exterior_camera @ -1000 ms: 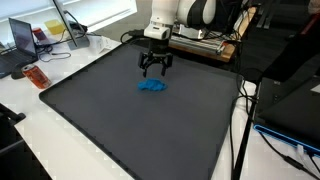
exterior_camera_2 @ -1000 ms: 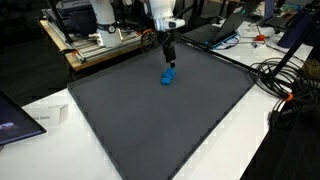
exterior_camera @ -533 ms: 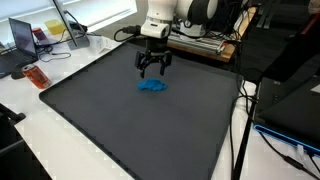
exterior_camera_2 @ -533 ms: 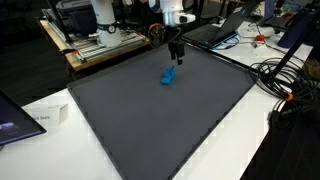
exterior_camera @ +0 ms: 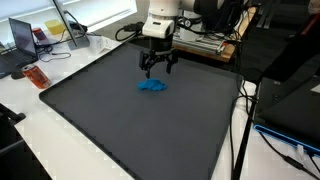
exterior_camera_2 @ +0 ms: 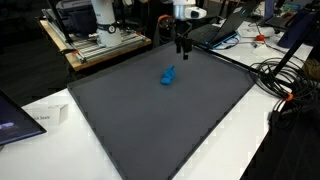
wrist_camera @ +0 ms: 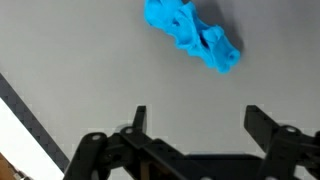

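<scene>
Jaws spread wide and empty, the gripper (exterior_camera: 158, 72) hangs above the dark mat (exterior_camera: 120, 130). A lumpy blue object (exterior_camera: 153, 87) lies on the mat near the gripper but clear of its fingers (wrist_camera: 138, 118), toward the mat's far edge.

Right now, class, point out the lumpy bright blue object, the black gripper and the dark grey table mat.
lumpy bright blue object (wrist_camera: 193, 35), wrist view, its middle.
black gripper (exterior_camera: 159, 74), an exterior view, midway between fingertips.
dark grey table mat (exterior_camera: 130, 130), an exterior view, bare middle.
</scene>
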You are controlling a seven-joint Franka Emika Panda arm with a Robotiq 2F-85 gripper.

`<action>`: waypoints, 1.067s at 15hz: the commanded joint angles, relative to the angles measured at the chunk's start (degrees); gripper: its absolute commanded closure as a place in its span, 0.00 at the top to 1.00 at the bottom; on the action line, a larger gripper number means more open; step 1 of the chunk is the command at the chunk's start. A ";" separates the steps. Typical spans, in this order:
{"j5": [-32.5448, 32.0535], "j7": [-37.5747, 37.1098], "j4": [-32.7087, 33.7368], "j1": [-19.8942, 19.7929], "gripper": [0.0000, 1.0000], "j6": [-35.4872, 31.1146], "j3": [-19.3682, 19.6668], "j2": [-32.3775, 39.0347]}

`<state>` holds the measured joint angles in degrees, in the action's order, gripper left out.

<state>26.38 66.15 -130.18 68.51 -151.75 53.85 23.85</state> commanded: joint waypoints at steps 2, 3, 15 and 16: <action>-11.46 -8.10 -0.64 -9.20 1.00 -2.40 -8.90 -5.23; -11.46 -8.13 -0.64 -9.20 1.00 -2.37 -8.88 -5.23; -36.06 -23.07 7.78 -41.21 1.00 14.82 -41.62 -7.14; -36.39 -23.40 8.94 -44.40 1.00 16.98 -45.14 -6.92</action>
<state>-7.00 44.89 -124.34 33.46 -141.37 18.87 17.65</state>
